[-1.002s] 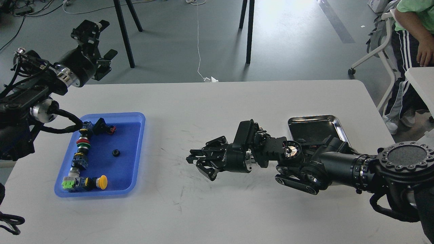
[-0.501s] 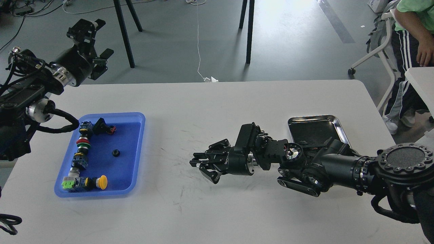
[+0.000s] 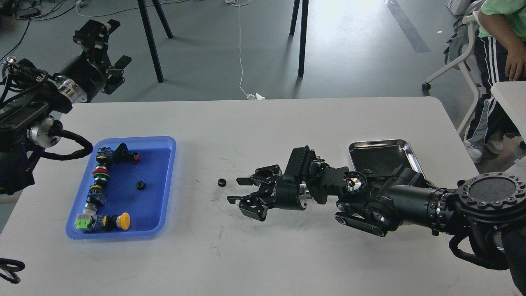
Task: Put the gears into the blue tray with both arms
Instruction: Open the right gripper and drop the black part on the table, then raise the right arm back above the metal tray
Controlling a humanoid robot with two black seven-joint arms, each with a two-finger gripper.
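Head view: right gripper (image 3: 243,192), jaws spread and empty, lies low over the white desk (image 3: 287,123), with one small black toothed gear (image 3: 222,181) bare on the desk at its 10 o'clock and another gear (image 3: 140,185) inside the glossy blue tray (image 3: 169,185) among coloured switches (image 3: 99,174). Left gripper (image 3: 100,47), raised at the tray's 11 o'clock, has jaws parted and empty. The loose gear, round and hard on a smooth top, could roll or skid if nudged off-centre.

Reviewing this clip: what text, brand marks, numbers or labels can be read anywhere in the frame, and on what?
White lettering on the right gripper's body: too small and sideways to read.
Box at the top right corner of the floor: print too blurred to read.
Nothing else legible.
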